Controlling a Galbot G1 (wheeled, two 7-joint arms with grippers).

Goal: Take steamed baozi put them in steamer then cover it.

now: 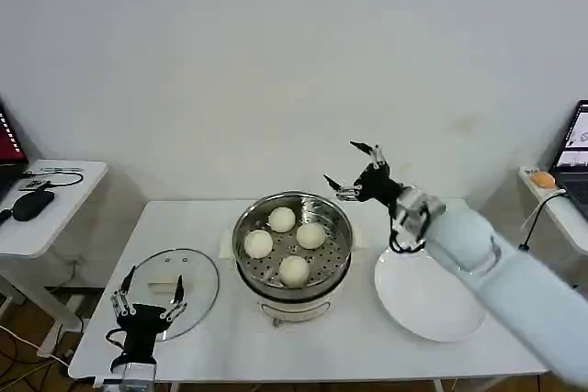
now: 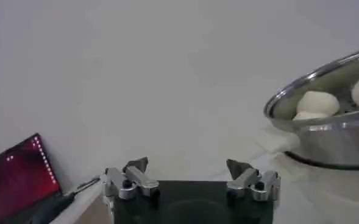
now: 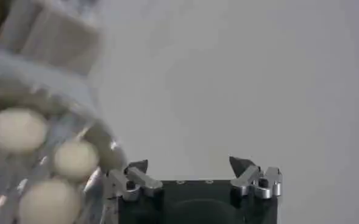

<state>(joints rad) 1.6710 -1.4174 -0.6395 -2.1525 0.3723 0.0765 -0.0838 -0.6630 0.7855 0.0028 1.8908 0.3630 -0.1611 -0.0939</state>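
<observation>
All four buns [image 1: 283, 219] lay on the perforated tray inside the steamer [image 1: 338, 268], which stood at the middle of the worktop [image 1: 202, 337]. The white plate [image 1: 418, 305] to the steamer's right was bare. By this layout the loading step appeared complete, and covering the pot remained.

The glass lid [image 1: 197, 286] rested flat on the worktop to the left of the steamer, close beside it but not touching, with its white handle [image 1: 162, 286] facing up at the centre. The handle's long axis appeared to run roughly across the worktop, left to right, though its exact angle was hard to read.

The left pincer [image 1: 147, 305] was held high above the worktop, with its fingers spread apart and nothing between them. In the left wrist view the left pincer [image 2: 191, 179] was likewise released, with the steamer rim [image 2: 307, 91] off to one side.

The right pincer [image 1: 358, 172] was raised above the far right rim of the steamer, also released and empty, well apart from the lid.

The left arm was therefore much the nearer to the lid. The handle lay well below the left pincer, so the pincer would have to turn down and descend to bring the fingers astride it.
</observation>
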